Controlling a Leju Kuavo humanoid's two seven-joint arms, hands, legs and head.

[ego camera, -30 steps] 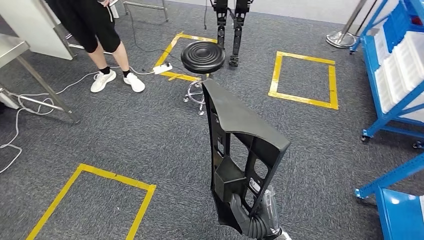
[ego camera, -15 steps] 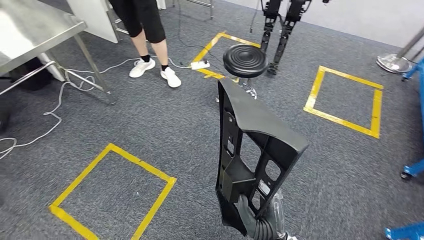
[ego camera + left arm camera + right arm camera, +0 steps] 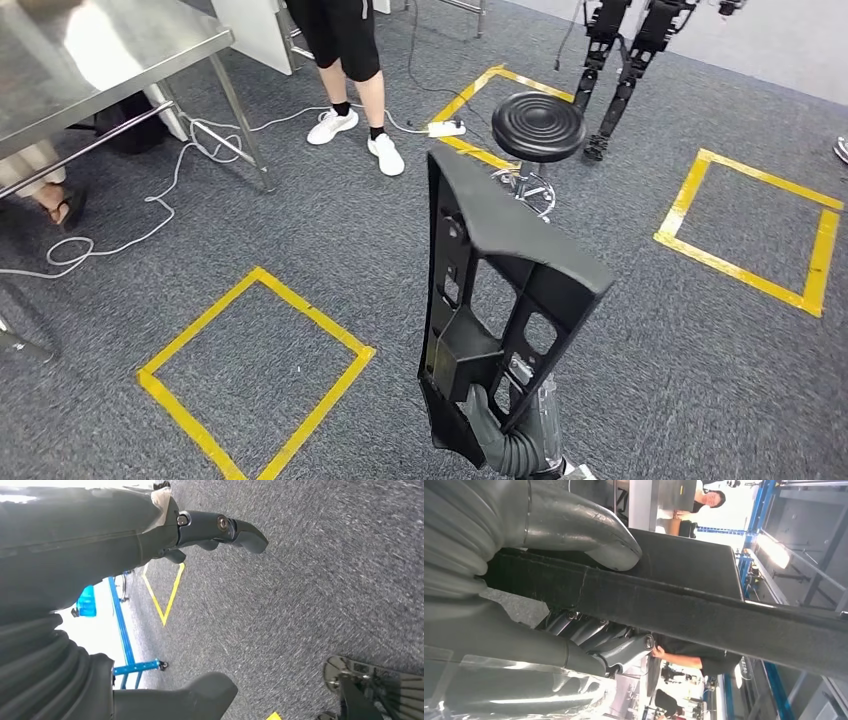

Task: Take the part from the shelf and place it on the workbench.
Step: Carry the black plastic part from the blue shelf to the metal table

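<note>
A long black plastic part (image 3: pixel 490 300) with ribbed cut-outs stands upright in the head view, gripped at its lower end by my right hand (image 3: pixel 505 440). In the right wrist view the thumb (image 3: pixel 589 527) lies over one side of the part's dark edge (image 3: pixel 704 612) and the fingers (image 3: pixel 599 635) wrap the other side. My left hand (image 3: pixel 150 540) hangs beside my body above the grey carpet, fingers apart and holding nothing. The steel workbench (image 3: pixel 90 50) stands at the upper left of the head view.
A person in black shorts and white shoes (image 3: pixel 350 60) stands by the bench. A black round stool (image 3: pixel 538 125) sits just beyond the part. Yellow tape squares (image 3: pixel 255 370) mark the carpet, cables (image 3: pixel 150 215) trail near the bench legs, and another robot's legs (image 3: pixel 620 60) stand behind.
The whole view has swung left: the workbench, person and stool have slid rightward and the blue shelves have left the picture. The part stays gripped in my right hand.
</note>
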